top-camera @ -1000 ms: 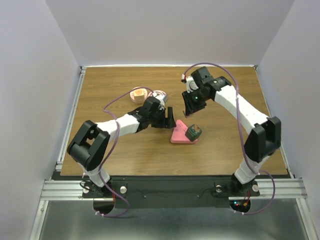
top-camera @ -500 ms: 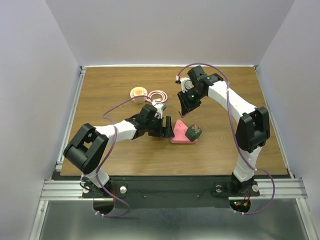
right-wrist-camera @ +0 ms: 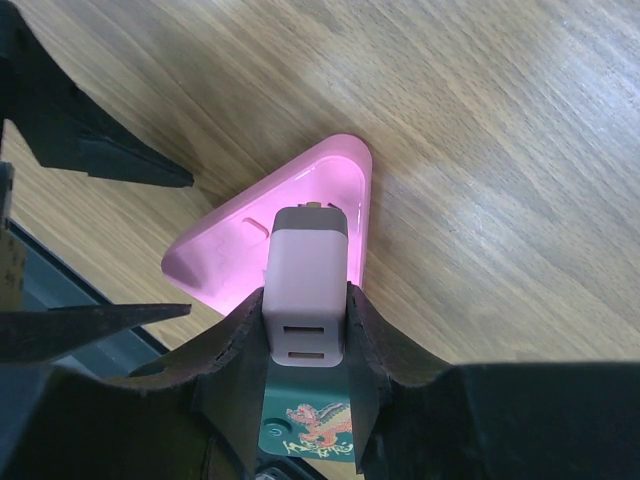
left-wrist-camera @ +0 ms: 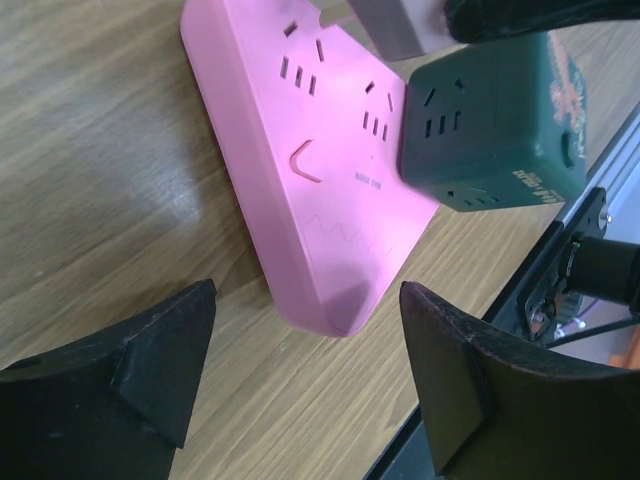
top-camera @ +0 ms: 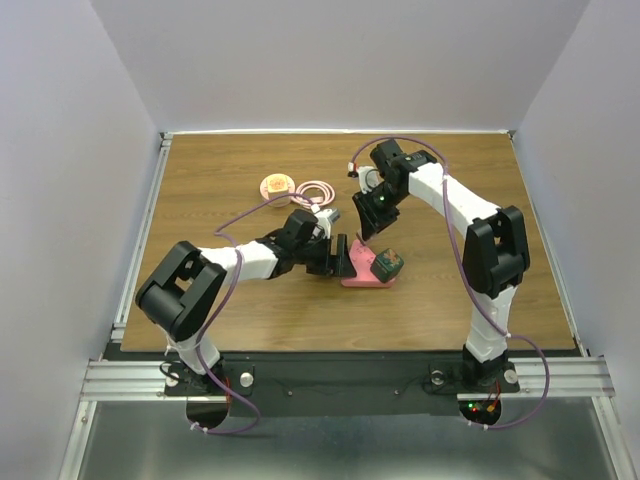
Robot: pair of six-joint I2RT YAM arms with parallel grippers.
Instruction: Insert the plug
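A pink triangular power strip (top-camera: 358,274) lies flat on the wooden table, with a dark green cube adapter (top-camera: 388,263) standing on its right part. My right gripper (top-camera: 370,226) is shut on a pale pink charger plug (right-wrist-camera: 307,290) and holds it just above the strip (right-wrist-camera: 225,258), over the corner beside the green cube (right-wrist-camera: 305,430). My left gripper (top-camera: 339,257) is open, with its fingers on either side of the strip's left corner (left-wrist-camera: 300,170), not touching it. The green cube (left-wrist-camera: 490,125) and the plug's tip (left-wrist-camera: 395,25) also show in the left wrist view.
An orange round disc (top-camera: 277,185) and a coiled pink cable (top-camera: 316,192) lie behind the left gripper. Purple arm cables loop over the table. The black front rail (left-wrist-camera: 590,260) runs to the right of the strip in the left wrist view.
My right gripper has swung left and down with the plug, ending over the strip. My left gripper has slid back toward my base until its fingers straddle the strip's corner.
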